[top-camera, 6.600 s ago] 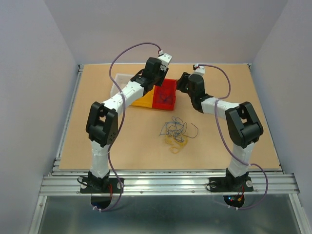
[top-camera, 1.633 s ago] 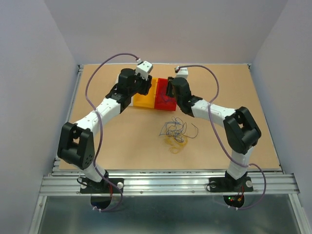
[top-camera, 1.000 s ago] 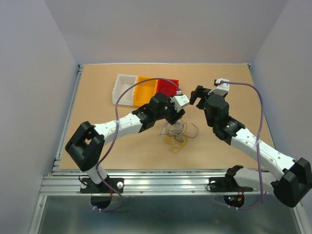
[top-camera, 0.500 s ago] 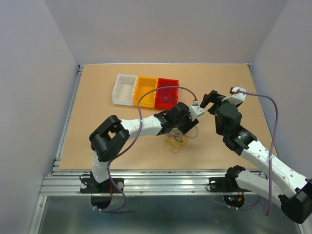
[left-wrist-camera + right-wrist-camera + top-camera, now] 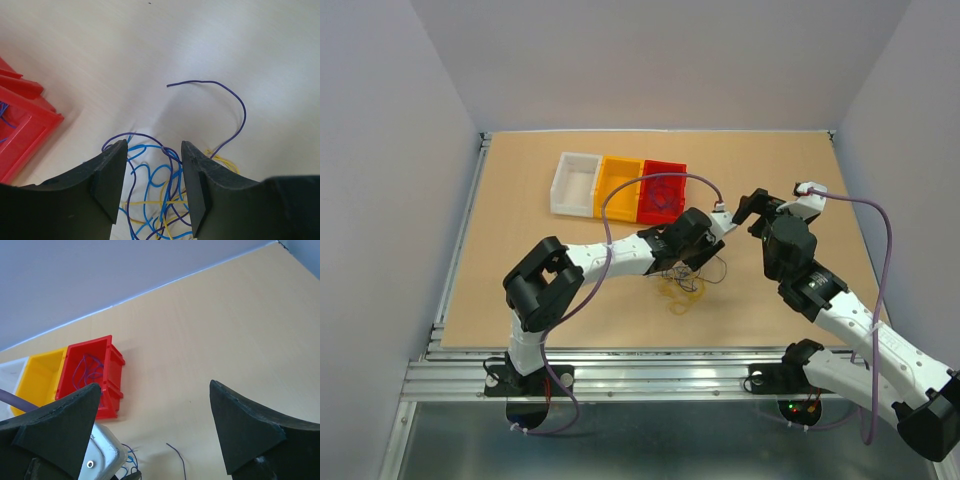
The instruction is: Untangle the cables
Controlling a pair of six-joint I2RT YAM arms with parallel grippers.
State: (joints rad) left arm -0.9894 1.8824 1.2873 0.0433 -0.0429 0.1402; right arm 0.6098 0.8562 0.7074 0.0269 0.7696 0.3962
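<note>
The cables (image 5: 683,277) lie as a loose tangle near the middle of the tabletop (image 5: 520,240), just in front of the bins. Blue and purple loops sit on the far side and yellow curls on the near side. In the left wrist view the cables (image 5: 150,200) show as overlapping blue, purple and yellow loops, with one long purple strand (image 5: 235,102) arching away to the right.

The tabletop is a pale tan board inside plain grey walls, with an aluminium rail (image 5: 660,372) along its near edge.

Your left arm reaches low across the board from the left. Your left claw (image 5: 703,258) points down over the far edge of the tangle. Its jaws are parted, and the left claw (image 5: 152,150) has the topmost loops lying between its fingers, gripping nothing. Your right arm stretches in from the right, well above the surface. Your right claw (image 5: 752,205) is spread wide and empty, just beside the left wrist. From its own camera the right claw (image 5: 155,387) looks toward the bins.

Behind the tangle three bins stand touching in a row: white bin (image 5: 560,190), yellow bin (image 5: 602,190) and red bin (image 5: 664,164). Some purple wires (image 5: 86,369) lie inside the red bin. A thick lavender cable (image 5: 620,198) loops above your left arm.
</note>
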